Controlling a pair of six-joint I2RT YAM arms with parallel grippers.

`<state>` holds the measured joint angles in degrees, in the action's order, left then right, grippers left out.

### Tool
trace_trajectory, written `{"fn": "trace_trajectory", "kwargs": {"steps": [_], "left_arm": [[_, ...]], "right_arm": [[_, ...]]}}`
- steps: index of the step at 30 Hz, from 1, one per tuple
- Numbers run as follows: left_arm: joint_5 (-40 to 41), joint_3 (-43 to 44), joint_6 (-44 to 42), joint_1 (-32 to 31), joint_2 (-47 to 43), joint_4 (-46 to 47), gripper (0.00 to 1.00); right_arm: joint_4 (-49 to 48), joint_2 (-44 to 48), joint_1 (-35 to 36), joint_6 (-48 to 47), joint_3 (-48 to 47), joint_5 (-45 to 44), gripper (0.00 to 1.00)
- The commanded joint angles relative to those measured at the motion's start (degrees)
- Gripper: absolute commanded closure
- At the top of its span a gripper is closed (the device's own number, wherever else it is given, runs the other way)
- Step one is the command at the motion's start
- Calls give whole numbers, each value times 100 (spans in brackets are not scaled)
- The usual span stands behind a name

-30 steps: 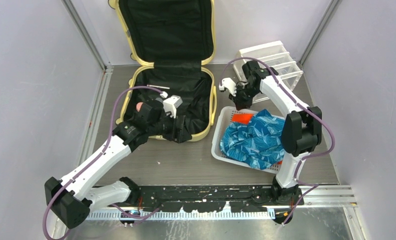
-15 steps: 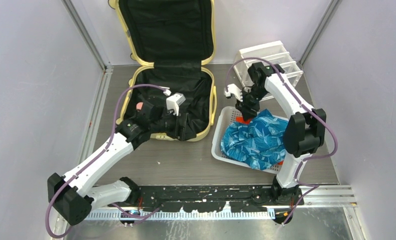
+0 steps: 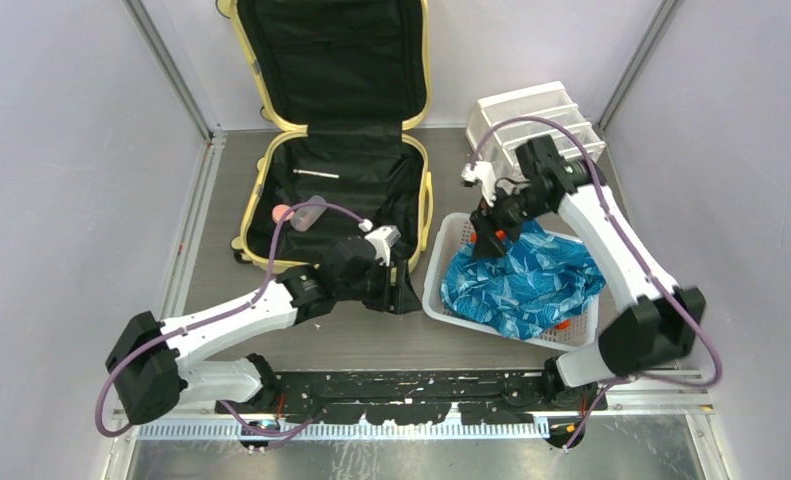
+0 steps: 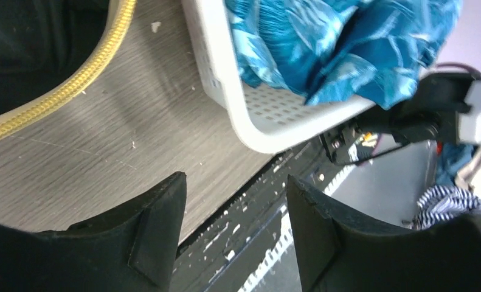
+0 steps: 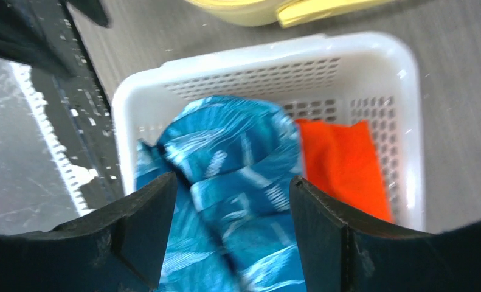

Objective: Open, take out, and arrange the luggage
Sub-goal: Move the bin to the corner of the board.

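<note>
The luggage [image 3: 341, 185] lay open at the tabletop's far edge, lid upright. My left gripper [image 4: 235, 207] hung wide and empty by its near-right corner. My right gripper [image 5: 233, 201], also wide, hovered over the basket [image 3: 431, 283]. The shell looked stiff and slick, so I'd grip its rim.

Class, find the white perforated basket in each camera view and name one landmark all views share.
Top external: white basket right of centre, beside the luggage.
Left wrist: upper centre, one corner showing.
Right wrist: centre, about half showing.
Shared landmark: blue patterned cloth inside it.
</note>
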<state>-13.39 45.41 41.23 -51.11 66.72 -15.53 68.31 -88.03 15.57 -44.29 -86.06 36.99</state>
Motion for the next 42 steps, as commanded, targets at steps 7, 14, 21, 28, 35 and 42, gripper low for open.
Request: {"fn": "trace_trajectory", "kwargs": {"steps": [7, 14, 21, 28, 35, 42], "left_arm": [[1670, 168, 930, -506, 1312, 1601, 60], [1024, 706, 1075, -896, 2081, 1993, 82], [815, 1367, 1464, -1451, 2832, 2274, 83], [1389, 1527, 2350, -1851, 3606, 3362, 87], [2201, 1699, 2901, -2284, 4088, 4085, 90], [1810, 1447, 2956, -2497, 4140, 4500, 74]], "right_arm": [[-1034, 1867, -1473, 1326, 1605, 1431, 22], [-991, 2075, -2014, 1431, 1594, 1646, 22], [-1336, 2051, -2796, 2147, 1408, 1019, 23], [-1407, 1786, -3333, 2087, 1242, 340, 22], [-1351, 1697, -3567, 2092, 1156, 368, 22], [-1291, 1516, -3588, 2083, 1015, 631, 22]]}}
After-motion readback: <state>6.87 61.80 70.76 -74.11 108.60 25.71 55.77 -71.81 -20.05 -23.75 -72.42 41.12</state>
